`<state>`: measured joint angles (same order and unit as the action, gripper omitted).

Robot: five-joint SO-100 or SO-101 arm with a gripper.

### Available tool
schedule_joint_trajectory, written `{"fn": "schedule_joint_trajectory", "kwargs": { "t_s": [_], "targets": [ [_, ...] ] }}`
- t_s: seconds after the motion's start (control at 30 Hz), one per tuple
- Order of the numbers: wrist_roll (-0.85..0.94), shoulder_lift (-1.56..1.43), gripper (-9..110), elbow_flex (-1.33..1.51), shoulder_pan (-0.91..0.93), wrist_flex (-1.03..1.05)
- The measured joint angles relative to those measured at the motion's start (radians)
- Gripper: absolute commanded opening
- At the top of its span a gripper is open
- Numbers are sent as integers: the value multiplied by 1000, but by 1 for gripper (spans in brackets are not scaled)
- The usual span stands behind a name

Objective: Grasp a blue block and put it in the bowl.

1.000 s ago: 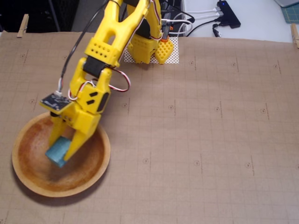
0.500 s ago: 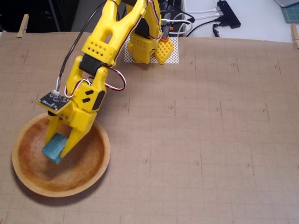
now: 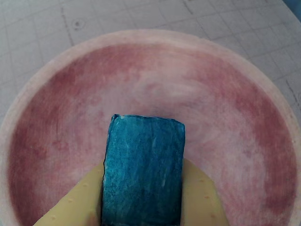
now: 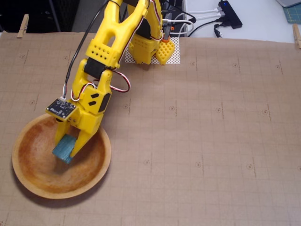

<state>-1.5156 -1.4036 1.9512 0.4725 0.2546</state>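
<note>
teal blue block (image 4: 64, 149) pinched in the gripper (image 4: 68, 150) over the bowl (image 4: 101, 162) interior, placing step in hand, next move calls for spreading the jaws to drop it

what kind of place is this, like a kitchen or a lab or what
Most likely a hobby robotics bench, not a kitchen. A gridded brown mat is clipped over the table with clothespins, a USB hub with cables sits at the back edge, and a small yellow arm is mounted there.
</note>
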Motion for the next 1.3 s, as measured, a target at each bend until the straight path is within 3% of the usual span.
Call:
{"fn": "schedule_joint_trajectory", "kwargs": {
  "t_s": [0.17, 0.57, 1.3],
  "targets": [
    [0, 0, 0, 0, -2, 0],
    [0, 0, 29, 0, -2, 0],
    [0, 0, 33, 0, -2, 0]
  ]
}}
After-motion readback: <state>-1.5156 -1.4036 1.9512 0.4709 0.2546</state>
